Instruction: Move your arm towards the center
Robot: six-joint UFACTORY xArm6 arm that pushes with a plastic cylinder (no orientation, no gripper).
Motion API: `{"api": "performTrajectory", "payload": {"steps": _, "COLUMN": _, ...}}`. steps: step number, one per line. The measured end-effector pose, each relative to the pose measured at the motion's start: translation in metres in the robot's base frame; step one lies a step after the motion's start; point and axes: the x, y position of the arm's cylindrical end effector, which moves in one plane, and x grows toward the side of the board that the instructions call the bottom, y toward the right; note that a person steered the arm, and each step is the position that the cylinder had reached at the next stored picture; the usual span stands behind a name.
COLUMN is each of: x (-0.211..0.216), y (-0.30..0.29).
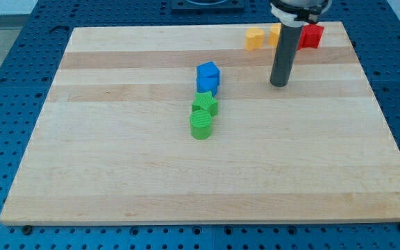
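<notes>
My tip rests on the wooden board in the upper right part, well to the right of the blue blocks. A blue cube stands near the board's middle top, with a second blue block touching it just below. A green block sits under those, and a green cylinder touches it at the bottom of the column. The rod rises from the tip toward the view's top.
A yellow heart-shaped block lies near the top edge, left of the rod. An orange block is partly hidden behind the rod. A red block sits right of the rod. Blue perforated table surrounds the board.
</notes>
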Motion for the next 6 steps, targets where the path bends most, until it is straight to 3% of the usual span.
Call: {"api": "performTrajectory", "payload": {"steps": 6, "x": 0.035, "y": -0.083}}
